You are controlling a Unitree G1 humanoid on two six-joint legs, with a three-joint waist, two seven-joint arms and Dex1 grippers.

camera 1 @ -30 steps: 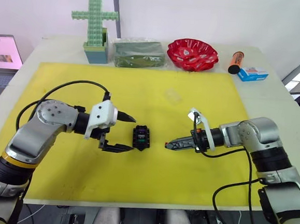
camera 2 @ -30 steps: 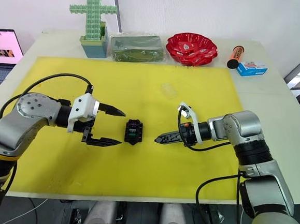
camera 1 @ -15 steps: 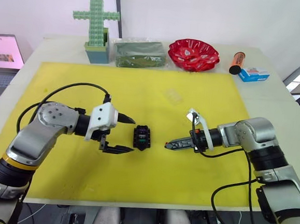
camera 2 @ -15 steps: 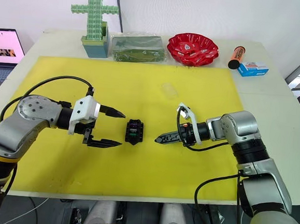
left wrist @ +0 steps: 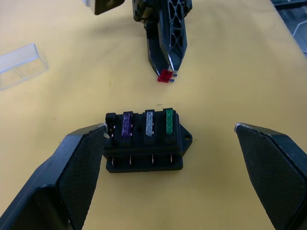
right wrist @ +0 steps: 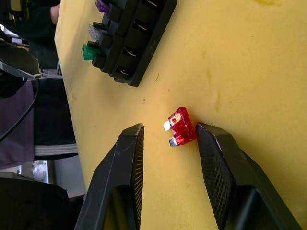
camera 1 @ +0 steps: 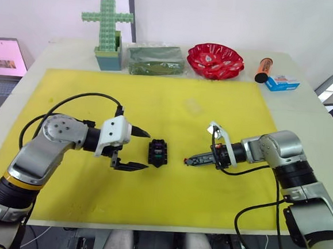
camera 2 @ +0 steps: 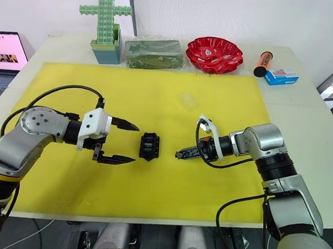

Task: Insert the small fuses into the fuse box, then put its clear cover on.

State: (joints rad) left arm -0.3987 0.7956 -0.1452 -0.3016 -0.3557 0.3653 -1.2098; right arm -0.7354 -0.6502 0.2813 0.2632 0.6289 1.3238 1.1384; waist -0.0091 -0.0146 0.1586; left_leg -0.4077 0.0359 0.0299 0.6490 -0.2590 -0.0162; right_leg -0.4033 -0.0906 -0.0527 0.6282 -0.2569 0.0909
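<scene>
Yellow mat point(camera 1: 165, 216): right gripper point(right wrist: 168, 136) (parted) astride red fuse point(right wrist: 181, 126)

Two robot arms reach inward toward each other, forearms held low and nearly level. The left claw point(camera 1: 134, 149) has its two black fingers spread wide, one above the other in the head view. The right claw point(camera 1: 188, 159) points toward the left one, its fingers point(right wrist: 125, 163) parted by a narrow gap.
</scene>
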